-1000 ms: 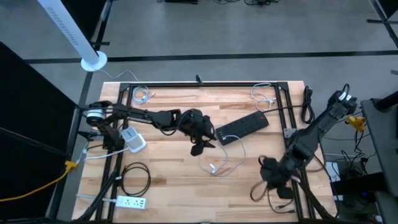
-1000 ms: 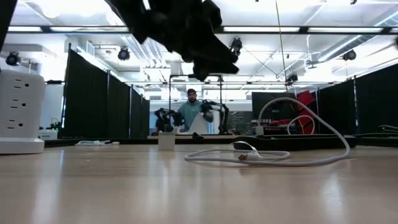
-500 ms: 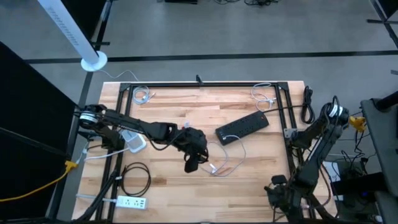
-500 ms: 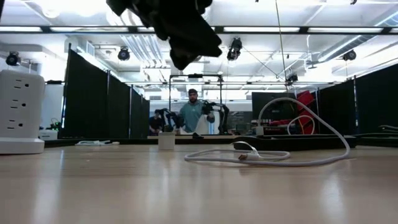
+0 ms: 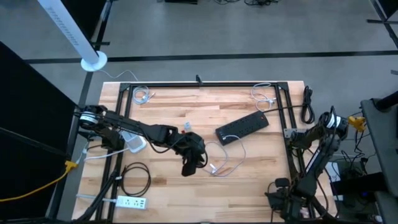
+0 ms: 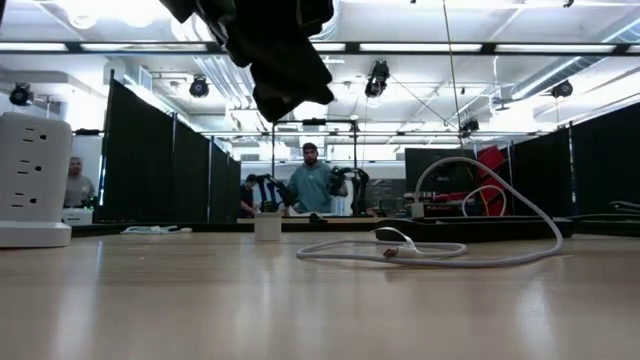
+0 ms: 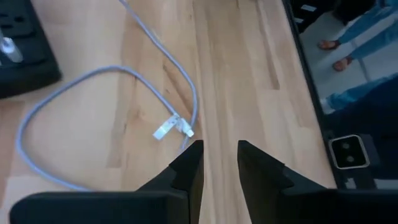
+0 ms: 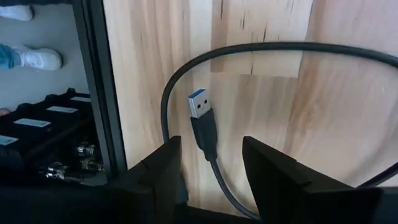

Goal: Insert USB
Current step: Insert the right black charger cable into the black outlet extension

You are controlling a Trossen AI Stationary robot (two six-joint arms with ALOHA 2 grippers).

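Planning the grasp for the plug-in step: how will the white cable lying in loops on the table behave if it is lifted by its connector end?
The white cable will probably be floppy: it lies in loose curves and one loop arches off the wood in the low view. It looks thin, so likely light, with the slack trailing behind. Its small connector may twist in the left gripper, open above it.

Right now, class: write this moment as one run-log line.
left gripper: open, empty, above white cable plug | right gripper: open, over black USB plug | power strip: untouched | step: approach
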